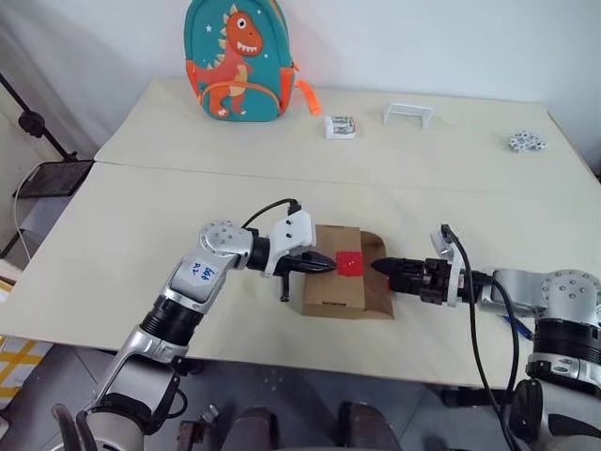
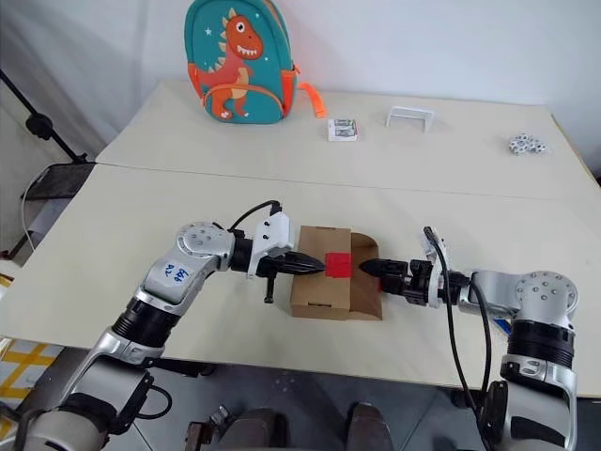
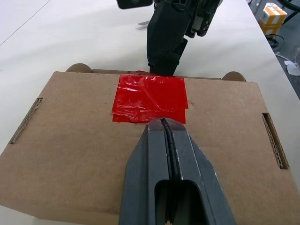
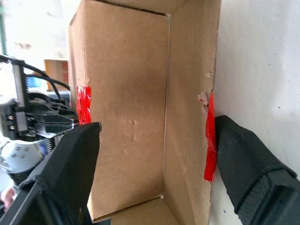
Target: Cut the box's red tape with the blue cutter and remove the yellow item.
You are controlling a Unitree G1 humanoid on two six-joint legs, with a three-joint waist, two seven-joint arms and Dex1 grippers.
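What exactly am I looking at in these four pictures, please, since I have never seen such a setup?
A two-armed humanoid robot works at a pale table. Two pictures come from its head camera, two from cameras on its wrists. A brown cardboard box with a red tape patch lies before it, one end flap open. The left gripper, shut and holding nothing, rests its tip on the box top beside the tape. The right gripper, open, sits at the opened end. Farther back: a teal dinosaur backpack, a small white printed packet, a white bracket.
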